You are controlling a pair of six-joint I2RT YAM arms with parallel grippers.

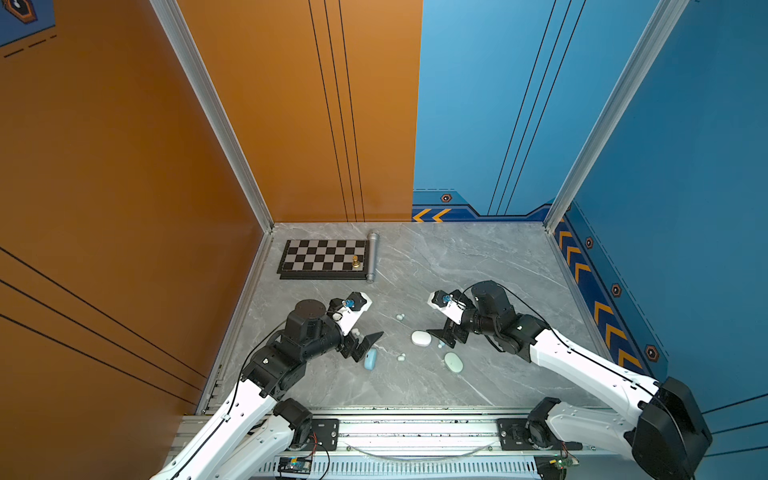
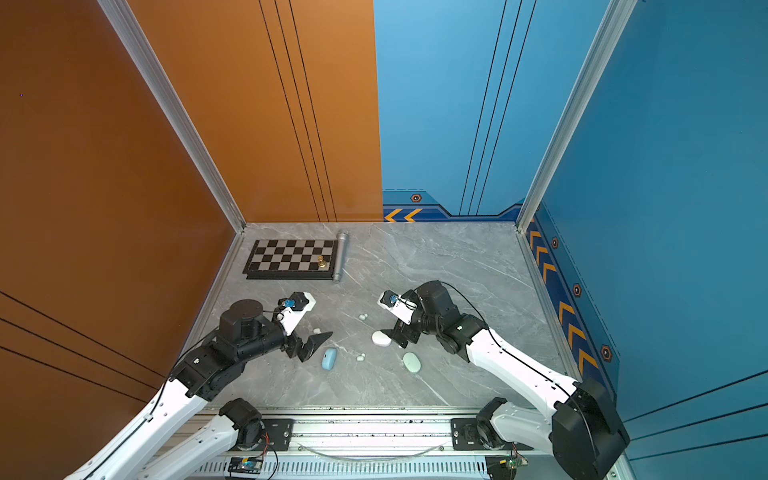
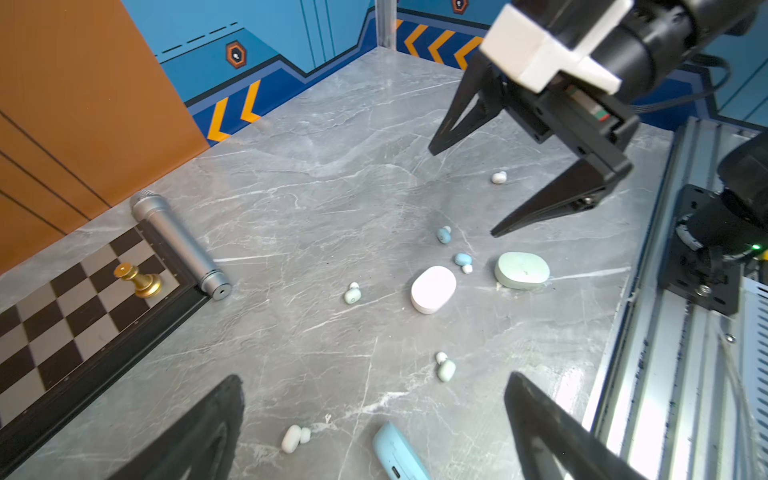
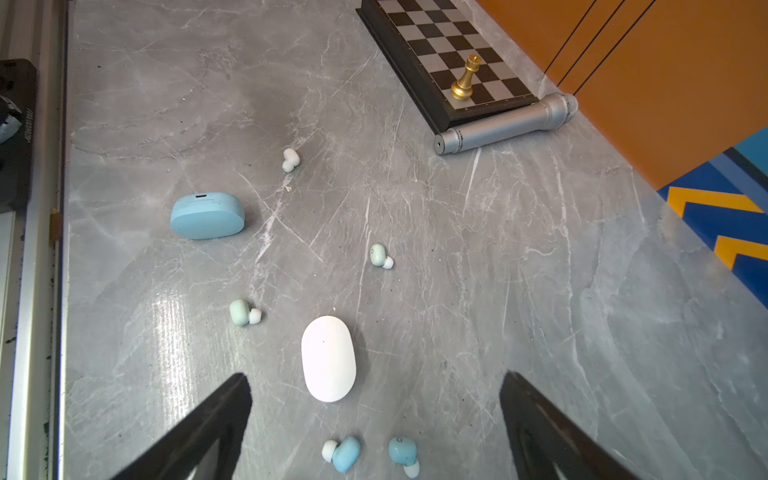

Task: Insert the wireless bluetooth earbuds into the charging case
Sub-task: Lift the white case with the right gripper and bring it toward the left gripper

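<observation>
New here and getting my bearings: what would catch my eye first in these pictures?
Probably the checkered chessboard in the far left corner, with one gold chess piece standing on it and a silver microphone lying along its edge. Then the white case, blue case and mint case mid-table, tiny earbuds scattered around them, between the open left gripper and right gripper.

6 loose earbuds (image 3: 352, 294) (white, blue, mint pairs) among 3 closed cases (image 3: 433, 289)

The left arm (image 1: 226, 417) and right arm (image 1: 582, 363) match: white links, black joints, thin black cables (image 1: 602, 360) along them. Fingers (image 3: 552, 201) are black wedges — tapered to points.
</observation>
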